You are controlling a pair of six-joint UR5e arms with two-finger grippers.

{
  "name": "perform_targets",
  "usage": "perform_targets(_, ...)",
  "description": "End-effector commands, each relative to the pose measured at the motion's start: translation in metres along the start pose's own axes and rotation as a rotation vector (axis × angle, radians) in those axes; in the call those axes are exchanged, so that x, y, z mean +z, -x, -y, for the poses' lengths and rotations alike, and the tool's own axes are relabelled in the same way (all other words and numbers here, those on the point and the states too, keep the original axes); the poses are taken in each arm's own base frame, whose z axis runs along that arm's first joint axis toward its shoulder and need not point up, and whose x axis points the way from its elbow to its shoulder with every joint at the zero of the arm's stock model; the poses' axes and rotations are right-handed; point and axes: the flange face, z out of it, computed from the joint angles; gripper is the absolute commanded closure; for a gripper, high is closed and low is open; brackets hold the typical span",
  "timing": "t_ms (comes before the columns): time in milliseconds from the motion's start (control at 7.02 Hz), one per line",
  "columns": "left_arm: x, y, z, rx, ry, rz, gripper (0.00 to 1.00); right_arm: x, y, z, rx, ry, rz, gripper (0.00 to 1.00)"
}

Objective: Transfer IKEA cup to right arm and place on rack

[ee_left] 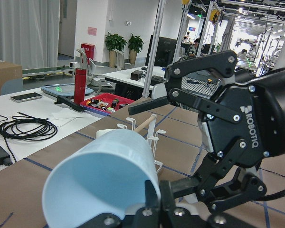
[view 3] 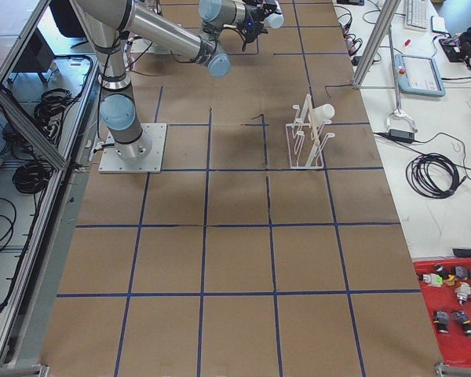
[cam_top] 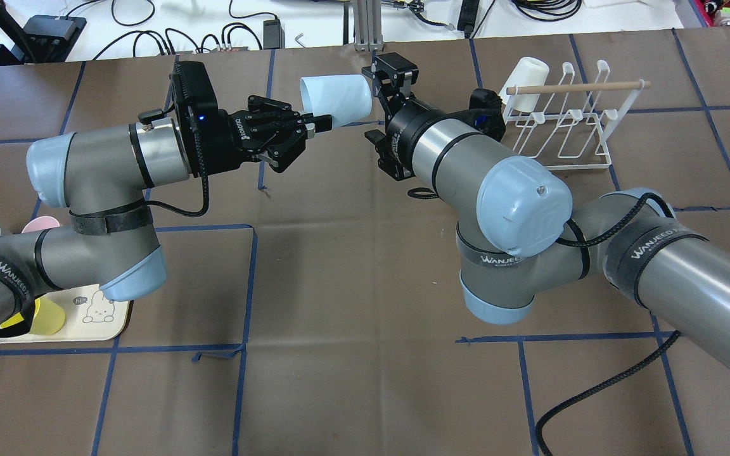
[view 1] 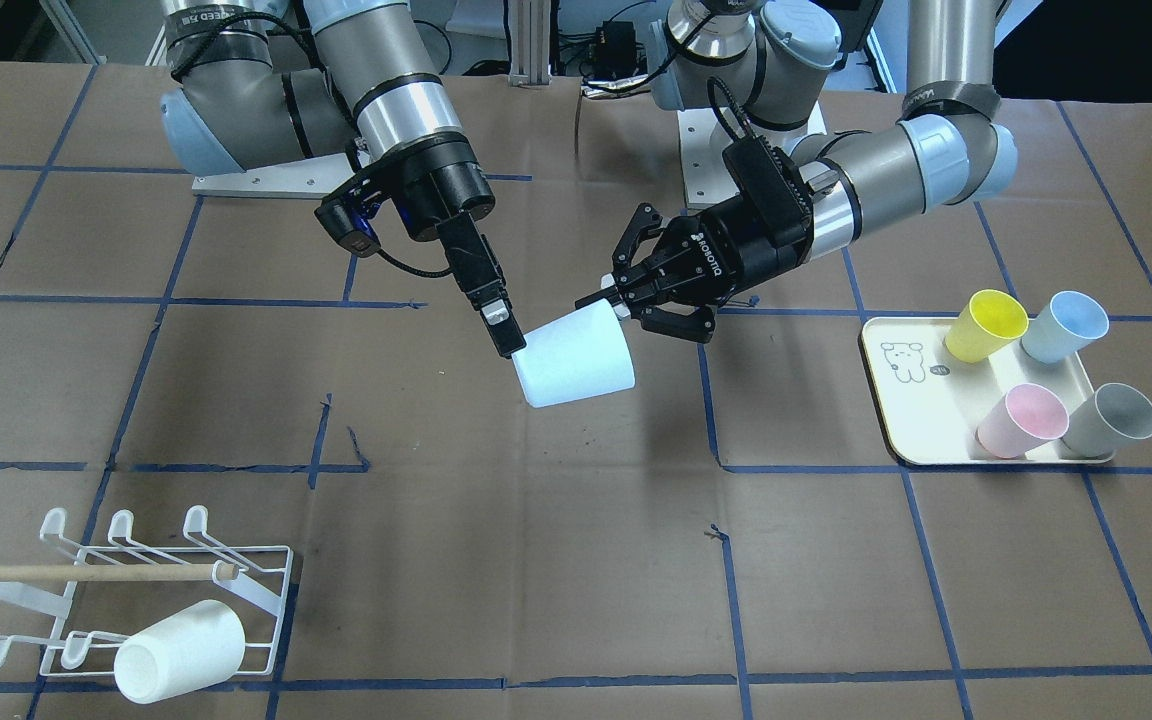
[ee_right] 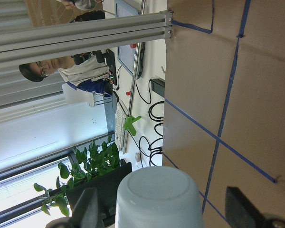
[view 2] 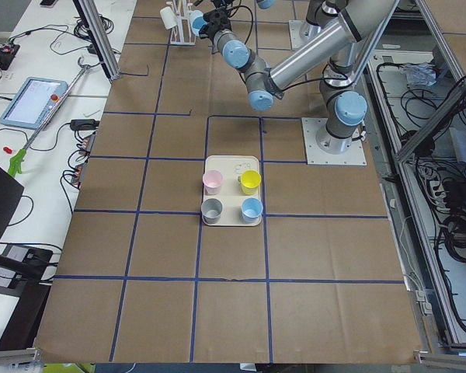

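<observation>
Cup [view 1: 576, 360]: you will find it on its side in mid-air above mid-table. Left gripper [view 1: 618, 303] pinches its rim. Right gripper [view 1: 508, 338] straddles its base, fingers spread, clear of it. Rack [view 1: 254, 590] stands well apart and bears a second cup [view 1: 181, 650].

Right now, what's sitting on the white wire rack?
One white cup rests tilted on the rack; a wooden dowel crosses the rack. The prong under the cup is covered.
</observation>
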Motion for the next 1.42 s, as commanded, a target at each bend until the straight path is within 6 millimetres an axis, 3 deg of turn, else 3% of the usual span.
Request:
perform_targets(0, 0.0, 0.0, 0.0, -0.001, 0.0, 0.0, 1.0, 0.007, 0.006, -0.008, 0.0, 0.0, -0.027, 0.06)
perform_targets(285, 0.0, 0.0, 0.0, -0.001, 0.0, 0.0, 1.0, 0.015, 0.0, -0.013, 0.008, 0.008, -0.042, 0.06)
perform_targets(569, 0.0, 0.0, 0.0, -0.001, 0.0, 0.0, 1.0, 0.023, 0.006, -0.014, 0.007, 0.011, -0.033, 0.06)
perform_targets(1281, 0.0, 0.0, 0.001, 0.0, 0.0, 0.0, 1.0, 0.027, 0.006, -0.018, 0.004, 0.02, -0.035, 0.07)
